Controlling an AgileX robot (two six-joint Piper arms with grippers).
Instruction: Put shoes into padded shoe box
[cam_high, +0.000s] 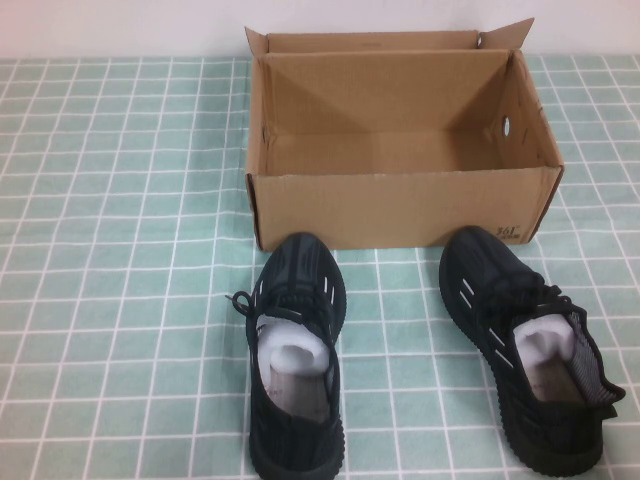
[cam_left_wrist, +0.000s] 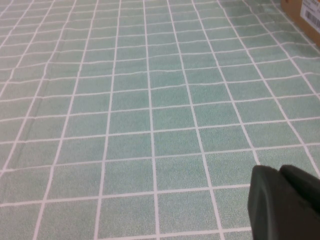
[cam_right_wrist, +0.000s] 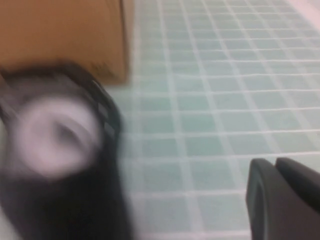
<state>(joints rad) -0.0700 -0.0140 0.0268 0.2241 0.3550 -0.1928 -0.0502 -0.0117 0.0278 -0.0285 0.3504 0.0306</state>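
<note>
Two black knit shoes with white dashes stand on the cloth in front of the shoe box (cam_high: 400, 205), toes toward it. The left shoe (cam_high: 295, 350) and the right shoe (cam_high: 535, 355) both show white paper stuffing. The brown cardboard box stands open, its inside bare, flaps upright. Neither arm shows in the high view. My left gripper (cam_left_wrist: 280, 172) is shut, empty, hovering over bare cloth; a corner of the box (cam_left_wrist: 305, 12) shows far off. My right gripper (cam_right_wrist: 275, 165) is shut on nothing, with a blurred shoe (cam_right_wrist: 60, 160) and the box (cam_right_wrist: 60, 35) beside it.
A green cloth with a white grid (cam_high: 110, 250) covers the table. A pale wall (cam_high: 120, 25) runs behind the box. Open cloth lies on both sides of the shoes and the box.
</note>
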